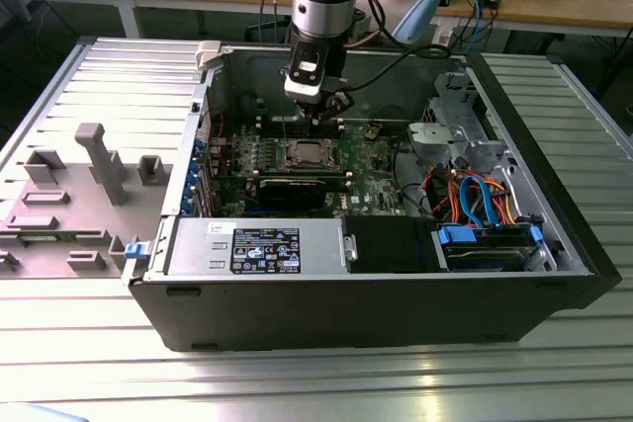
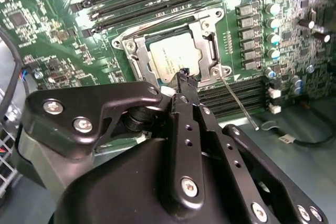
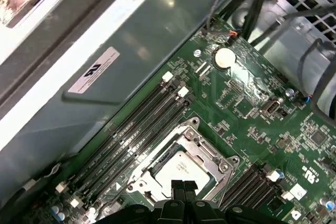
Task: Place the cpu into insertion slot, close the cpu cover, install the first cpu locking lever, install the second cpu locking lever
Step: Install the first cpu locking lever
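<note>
The gripper (image 2: 184,74), fingers together and empty, is hovering over the cpu cover (image 2: 207,32); beside it the free locking lever (image 2: 239,102) is probably needing a slow, steady push.

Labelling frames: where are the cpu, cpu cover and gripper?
cpu (image 2: 172,59): second wrist view, middle of its top.
cpu cover (image 2: 202,28): second wrist view, silver frame edge.
gripper (image 3: 184,185): first wrist view, between its fingertips.

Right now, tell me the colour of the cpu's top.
Pale silver-grey metal; the cpu shows best in the second wrist view.
</note>
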